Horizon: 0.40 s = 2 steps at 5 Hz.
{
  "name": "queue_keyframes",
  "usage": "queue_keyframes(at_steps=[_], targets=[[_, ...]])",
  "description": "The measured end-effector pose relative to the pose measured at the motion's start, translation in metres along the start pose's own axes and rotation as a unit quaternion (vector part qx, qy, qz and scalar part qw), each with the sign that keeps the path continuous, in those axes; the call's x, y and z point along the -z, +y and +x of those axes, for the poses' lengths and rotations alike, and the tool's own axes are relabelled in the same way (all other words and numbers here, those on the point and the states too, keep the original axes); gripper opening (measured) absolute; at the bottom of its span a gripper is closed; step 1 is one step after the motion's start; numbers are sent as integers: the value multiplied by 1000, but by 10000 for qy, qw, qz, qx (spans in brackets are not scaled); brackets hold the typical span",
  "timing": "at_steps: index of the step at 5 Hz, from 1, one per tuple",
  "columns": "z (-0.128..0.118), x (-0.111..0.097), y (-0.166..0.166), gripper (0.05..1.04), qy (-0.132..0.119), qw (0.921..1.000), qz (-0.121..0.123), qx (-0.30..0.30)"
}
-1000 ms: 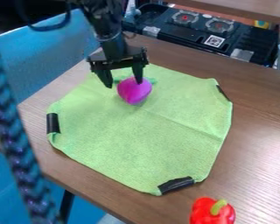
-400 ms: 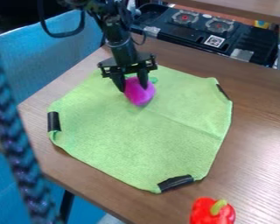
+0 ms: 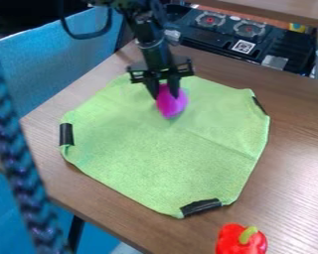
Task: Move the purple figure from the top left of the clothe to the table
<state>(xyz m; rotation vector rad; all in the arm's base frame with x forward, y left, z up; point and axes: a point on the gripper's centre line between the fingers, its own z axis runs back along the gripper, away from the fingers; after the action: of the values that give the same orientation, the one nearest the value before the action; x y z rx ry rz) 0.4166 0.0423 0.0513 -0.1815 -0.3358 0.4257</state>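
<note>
gripping the purple figure by its upper end, gripper closed on it — likely for a secure lift, lower tip free. figure near top edge of green cloth, contact unclear — tabletop set-down to do.

A brown table bears a green cloth (creased) and a red pepper.
</note>
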Motion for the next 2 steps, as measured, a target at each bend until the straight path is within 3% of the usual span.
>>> queue_keyframes(at_steps=[2], targets=[[7, -18, -56, 367, -38, 9989, -406, 214]])
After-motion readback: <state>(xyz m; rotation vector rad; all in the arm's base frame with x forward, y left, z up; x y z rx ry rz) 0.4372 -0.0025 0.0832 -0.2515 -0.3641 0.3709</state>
